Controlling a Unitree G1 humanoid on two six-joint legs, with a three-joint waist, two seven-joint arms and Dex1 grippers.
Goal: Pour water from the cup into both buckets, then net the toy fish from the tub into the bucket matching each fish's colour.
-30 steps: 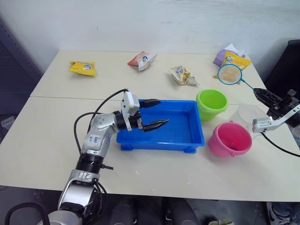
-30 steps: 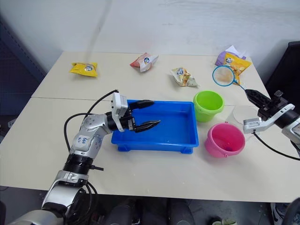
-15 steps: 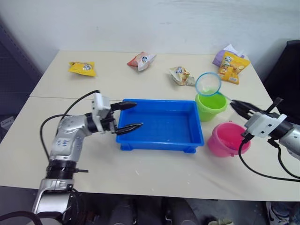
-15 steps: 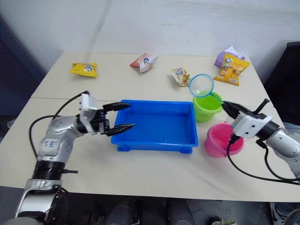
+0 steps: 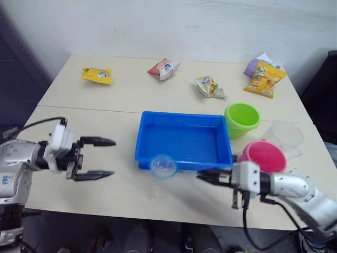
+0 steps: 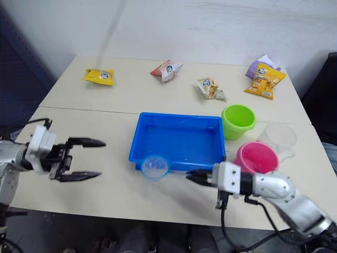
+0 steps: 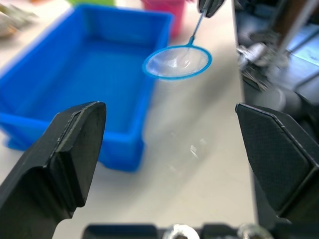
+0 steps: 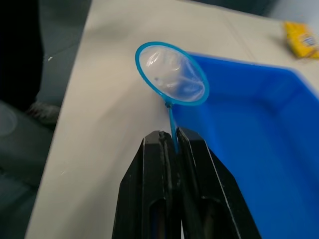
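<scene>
Putting the net down was the step in hand: the right end effector [image 6: 196, 177] was clamped on the thin handle of the net [image 6: 155, 166], and the hoop hung just outside the near wall of the tub [image 6: 178, 141], toward its 7 o'clock corner, above the desk [image 6: 116, 95]. The left end effector [image 6: 84, 158] stood wide apart and held nothing, over the desk well to 9 o'clock of the tub. The green bucket [image 6: 238, 121] stood at the tub's 2 o'clock corner, the pink bucket [image 6: 255, 158] at its 4 o'clock corner, and the cup [image 6: 278, 138] lay beyond them at 3 o'clock. No toy fish could be made out in the tub, and the mesh looked empty in the right wrist view. In my judgement the pouring was already finished and the next move called for laying the net down on the desk in front of the tub; the handle is thin, so it may twist in the grip. Compared with half a second ago, the net had come from above the green bucket down to the front of the tub, the right arm had swung low along the near edge of the desk, and the left end effector had drawn back from the tub's 9 o'clock wall.
</scene>
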